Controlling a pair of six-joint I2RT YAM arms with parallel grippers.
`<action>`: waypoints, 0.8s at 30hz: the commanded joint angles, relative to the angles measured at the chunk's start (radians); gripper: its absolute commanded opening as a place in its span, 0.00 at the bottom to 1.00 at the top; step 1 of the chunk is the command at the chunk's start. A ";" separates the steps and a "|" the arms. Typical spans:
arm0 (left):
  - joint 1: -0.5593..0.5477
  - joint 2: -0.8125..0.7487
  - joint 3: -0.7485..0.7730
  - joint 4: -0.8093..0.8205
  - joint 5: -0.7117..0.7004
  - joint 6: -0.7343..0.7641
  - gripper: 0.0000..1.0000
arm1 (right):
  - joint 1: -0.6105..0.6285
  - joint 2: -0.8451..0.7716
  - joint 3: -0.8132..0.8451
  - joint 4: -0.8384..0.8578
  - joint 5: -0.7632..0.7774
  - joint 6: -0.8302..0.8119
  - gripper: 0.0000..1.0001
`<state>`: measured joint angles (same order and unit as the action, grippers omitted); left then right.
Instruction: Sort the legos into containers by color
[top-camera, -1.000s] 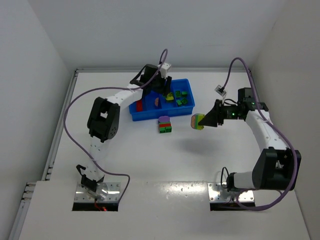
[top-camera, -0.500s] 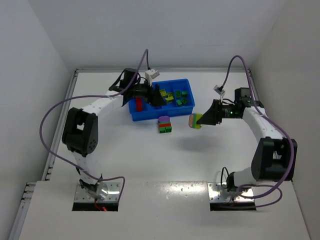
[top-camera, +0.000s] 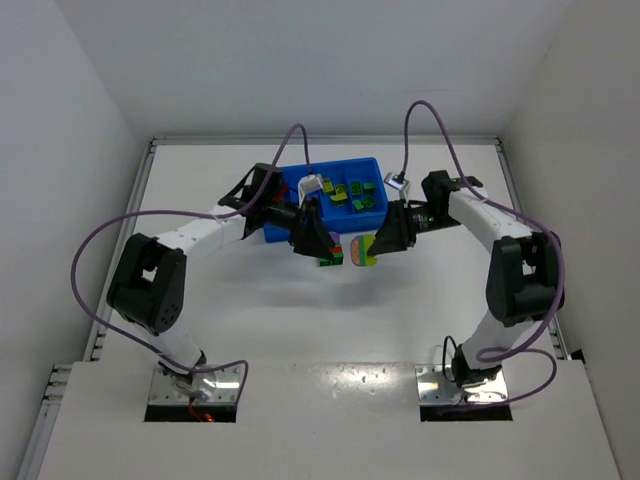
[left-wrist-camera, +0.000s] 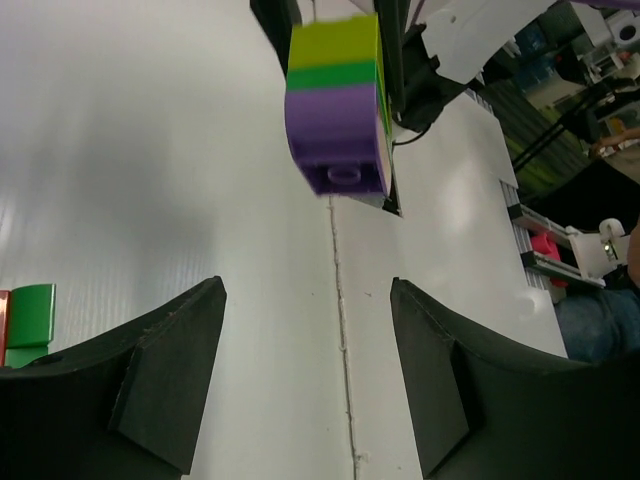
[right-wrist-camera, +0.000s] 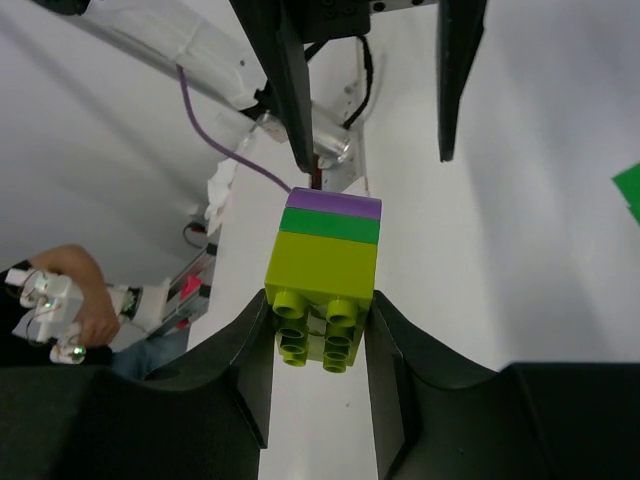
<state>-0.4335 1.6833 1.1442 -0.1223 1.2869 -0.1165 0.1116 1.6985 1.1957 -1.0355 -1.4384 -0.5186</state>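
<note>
My right gripper (top-camera: 378, 242) is shut on a stack of legos (top-camera: 362, 251), yellow-green, green and purple, held above the table in front of the blue tray (top-camera: 300, 175) of containers. In the right wrist view the fingers (right-wrist-camera: 250, 370) clamp the yellow-green end of the stack (right-wrist-camera: 328, 255). My left gripper (top-camera: 312, 235) faces it, open, a short way from the purple end (left-wrist-camera: 335, 130); nothing is between its fingers (left-wrist-camera: 170, 370). A second stack, red and green (top-camera: 331, 257), stands on the table below. Green and yellow-green legos (top-camera: 356, 196) lie in the tray's right compartments.
Both arms meet just in front of the tray, and the left arm covers its left compartments. A green brick (left-wrist-camera: 30, 315) shows at the left wrist view's edge. White walls enclose the table on the left, back and right.
My left gripper has come out of the tray, swung up and toward the table's front, and opened. The right gripper has carried its stack leftward until the two face each other.
</note>
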 joint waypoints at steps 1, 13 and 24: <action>-0.016 -0.068 0.006 0.044 0.035 0.012 0.72 | 0.052 0.033 0.062 -0.067 -0.076 -0.116 0.10; -0.054 -0.039 0.015 0.053 0.035 0.012 0.72 | 0.131 0.111 0.123 -0.179 -0.037 -0.228 0.10; -0.082 -0.030 0.025 0.053 0.065 0.003 0.65 | 0.149 0.141 0.153 -0.207 -0.028 -0.259 0.10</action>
<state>-0.4992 1.6543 1.1442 -0.1078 1.2995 -0.1230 0.2485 1.8370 1.3052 -1.2346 -1.4380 -0.7105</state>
